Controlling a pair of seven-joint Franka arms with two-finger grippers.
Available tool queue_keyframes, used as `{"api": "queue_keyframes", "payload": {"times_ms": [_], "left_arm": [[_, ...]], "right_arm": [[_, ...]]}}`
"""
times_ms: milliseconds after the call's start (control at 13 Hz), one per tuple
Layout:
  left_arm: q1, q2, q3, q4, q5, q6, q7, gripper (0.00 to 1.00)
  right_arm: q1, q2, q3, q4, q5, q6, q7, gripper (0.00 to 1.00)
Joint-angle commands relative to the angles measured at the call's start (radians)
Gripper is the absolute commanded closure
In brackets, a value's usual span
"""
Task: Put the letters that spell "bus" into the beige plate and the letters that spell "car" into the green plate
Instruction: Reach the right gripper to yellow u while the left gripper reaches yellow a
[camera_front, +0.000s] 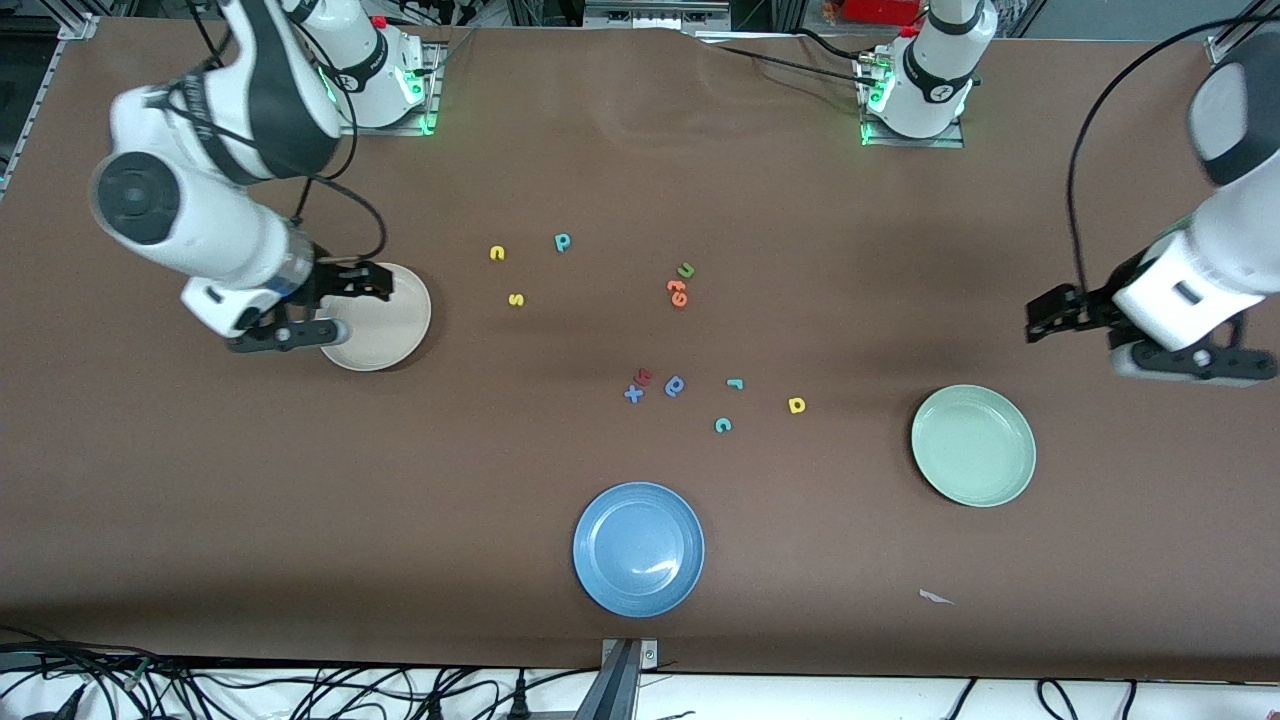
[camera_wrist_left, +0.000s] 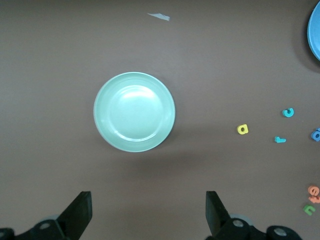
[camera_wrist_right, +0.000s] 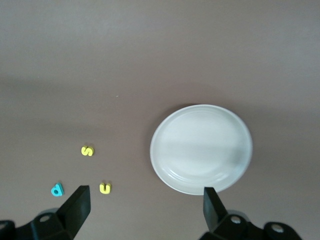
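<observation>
Foam letters loose on brown table, none plated.
Left gripper (camera_wrist_left: 145, 212) spread wide, empty, high up behind round mint-green plate (camera_front: 973, 445); right gripper (camera_wrist_right: 142, 210) likewise released over round cream-beige plate (camera_front: 378, 318). Yellow u (camera_front: 497, 253), yellow s (camera_front: 516, 299), teal b (camera_front: 562, 241) near beige plate; teal c (camera_front: 723, 425), yellow a (camera_front: 796, 405), teal r (camera_front: 735, 383) mid-table.

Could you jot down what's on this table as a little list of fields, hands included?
beige plate: empty, under right gripper
green plate: empty
blue plate: empty, nearest the camera
bus letters: yellow u, yellow s, teal b, loose
car letters: teal c, yellow a, teal r, loose
left gripper: open, near green plate
right gripper: open
</observation>
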Motion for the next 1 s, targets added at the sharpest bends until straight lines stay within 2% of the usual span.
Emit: {"api": "queue_keyframes", "payload": {"times_ms": [0,231,462,538,769,923], "left_arm": [[-0.088,0.107,0.002,-0.001,-0.019,0.104,-0.118,0.0],[-0.193,0.23,0.0,-0.015,-0.02,0.247,-0.28,0.0],[-0.238,0.264,0.0,-0.157,-0.022,0.504,-0.33,0.0],[-0.247,0.275,-0.001,-0.195,-0.034,0.558,-0.341,0.0],[-0.285,0.301,0.0,-0.298,-0.03,0.734,-0.367,0.0],[-0.311,0.324,0.0,-0.332,-0.028,0.799,-0.371,0.0]], "right_arm": [[-0.005,-0.075,0.084,-0.171,-0.051,0.121,0.098,0.0],[-0.005,-0.108,0.133,-0.315,-0.051,0.259,0.132,0.0],[-0.005,-0.106,0.231,-0.464,-0.054,0.485,0.257,0.0],[-0.005,-0.106,0.243,-0.513,-0.054,0.562,0.27,0.0],[-0.005,-0.102,0.25,-0.581,-0.054,0.623,0.273,0.0],[-0.005,-0.059,0.263,-0.641,-0.054,0.751,0.275,0.0]]}}
